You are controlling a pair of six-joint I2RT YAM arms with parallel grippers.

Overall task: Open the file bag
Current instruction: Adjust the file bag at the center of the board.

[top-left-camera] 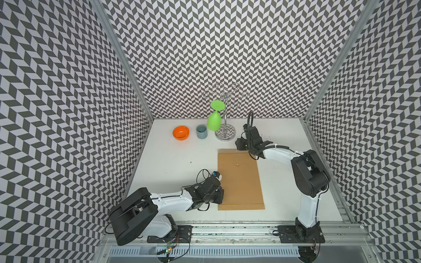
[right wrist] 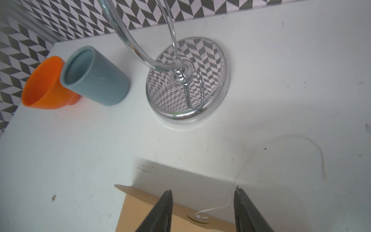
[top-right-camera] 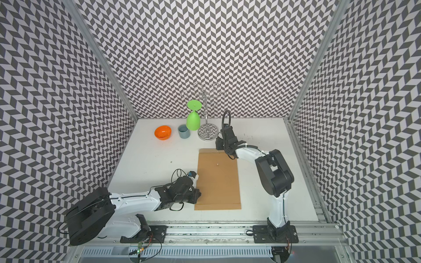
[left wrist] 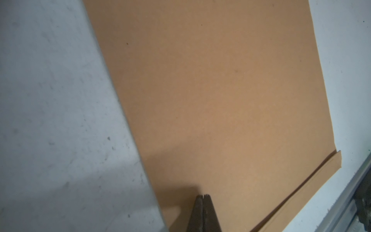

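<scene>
While the left gripper (left wrist: 203, 195), pinched shut, rests on the near-left edge of the file bag (top-left-camera: 239, 180) lying flat mid-table, the right gripper (right wrist: 202, 189) hangs with jaws apart over its far edge beside the loose string (right wrist: 319, 152), so closing there risks catching string alone and tugging the bag askew.

No text, label or number can be read anywhere

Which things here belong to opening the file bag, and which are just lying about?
Job: file bag; its loose string; left gripper, jaws shut, over the bag; right gripper, jaws open, at its string end.
Lying about: orange bowl; grey-blue cup; green goblet; chrome rack.
</scene>
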